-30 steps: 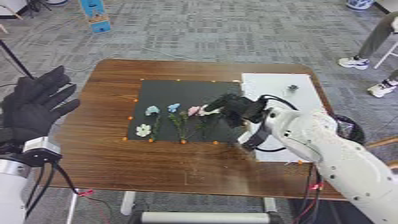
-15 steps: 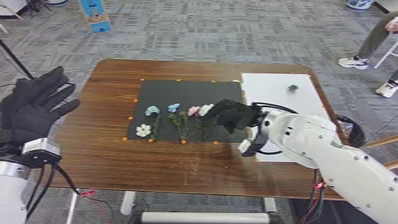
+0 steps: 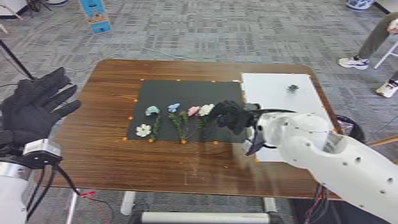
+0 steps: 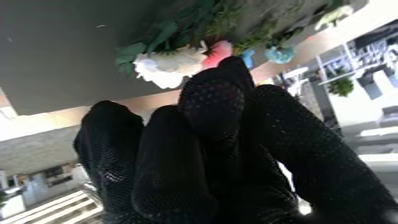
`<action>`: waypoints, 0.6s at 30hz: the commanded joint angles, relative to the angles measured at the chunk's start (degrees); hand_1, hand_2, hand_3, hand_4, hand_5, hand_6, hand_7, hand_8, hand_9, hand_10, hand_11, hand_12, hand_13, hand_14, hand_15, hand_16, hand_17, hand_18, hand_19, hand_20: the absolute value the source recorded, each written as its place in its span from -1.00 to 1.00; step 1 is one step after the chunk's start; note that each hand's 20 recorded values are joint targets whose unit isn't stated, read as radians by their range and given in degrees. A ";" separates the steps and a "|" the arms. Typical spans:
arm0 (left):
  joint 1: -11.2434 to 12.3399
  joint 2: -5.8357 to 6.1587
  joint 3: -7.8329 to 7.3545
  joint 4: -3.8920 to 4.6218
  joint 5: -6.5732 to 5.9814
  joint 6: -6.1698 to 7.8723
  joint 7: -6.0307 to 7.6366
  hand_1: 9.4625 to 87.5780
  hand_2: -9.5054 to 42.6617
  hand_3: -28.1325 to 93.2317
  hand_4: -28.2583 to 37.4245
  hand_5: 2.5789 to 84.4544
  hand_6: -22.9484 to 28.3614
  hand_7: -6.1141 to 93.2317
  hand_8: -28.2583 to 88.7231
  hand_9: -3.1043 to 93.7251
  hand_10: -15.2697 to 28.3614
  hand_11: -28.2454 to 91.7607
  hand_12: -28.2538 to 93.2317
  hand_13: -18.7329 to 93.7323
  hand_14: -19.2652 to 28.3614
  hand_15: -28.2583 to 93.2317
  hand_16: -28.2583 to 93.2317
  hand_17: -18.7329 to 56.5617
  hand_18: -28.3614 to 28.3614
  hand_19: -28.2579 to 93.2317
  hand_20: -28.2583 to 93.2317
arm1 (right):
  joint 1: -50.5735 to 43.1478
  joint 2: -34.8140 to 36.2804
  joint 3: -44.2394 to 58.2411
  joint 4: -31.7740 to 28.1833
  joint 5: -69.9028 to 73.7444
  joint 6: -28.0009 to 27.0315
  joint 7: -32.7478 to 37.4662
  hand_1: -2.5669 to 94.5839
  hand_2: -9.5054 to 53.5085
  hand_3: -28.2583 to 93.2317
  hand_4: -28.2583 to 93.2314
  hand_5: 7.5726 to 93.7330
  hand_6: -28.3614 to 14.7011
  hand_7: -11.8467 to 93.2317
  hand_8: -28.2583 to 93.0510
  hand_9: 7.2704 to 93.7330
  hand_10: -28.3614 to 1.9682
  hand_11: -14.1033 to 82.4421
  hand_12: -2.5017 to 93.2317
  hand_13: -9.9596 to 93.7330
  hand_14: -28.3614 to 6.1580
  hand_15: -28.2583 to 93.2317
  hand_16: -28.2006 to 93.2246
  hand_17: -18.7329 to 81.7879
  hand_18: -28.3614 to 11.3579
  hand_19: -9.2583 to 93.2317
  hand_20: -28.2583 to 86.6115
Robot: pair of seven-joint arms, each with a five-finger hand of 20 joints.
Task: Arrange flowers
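Head view: the white flower [image 3: 206, 109] lies on the black mat [image 3: 182, 90], bloom pointing away from me, long axis far to near. My right hand [image 3: 233, 116] is just beside it, closed — my left hand [image 3: 31, 110] is open, left of the table [image 3: 115, 165].

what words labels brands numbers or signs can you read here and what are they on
No text can be read in these pictures.
Tall blue board, head view's top left: pale markings, too small to read.
White right robot arm: small dark marks, too small to make out.
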 commanded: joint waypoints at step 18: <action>0.66 0.11 0.13 -0.15 -0.31 -0.52 -0.59 -0.78 -0.82 0.56 -1.00 -0.35 0.00 -0.56 -0.65 -0.44 0.21 -0.33 -0.26 -0.32 0.38 -0.26 -0.46 -0.82 0.79 0.14 -0.41 | 3.41 -1.35 -7.56 2.83 -7.62 -0.67 3.04 -0.55 0.17 0.98 -0.59 0.00 0.35 -0.49 -0.74 0.76 0.10 0.58 -0.28 0.83 0.31 0.86 0.07 0.55 -0.66 1.00 0.84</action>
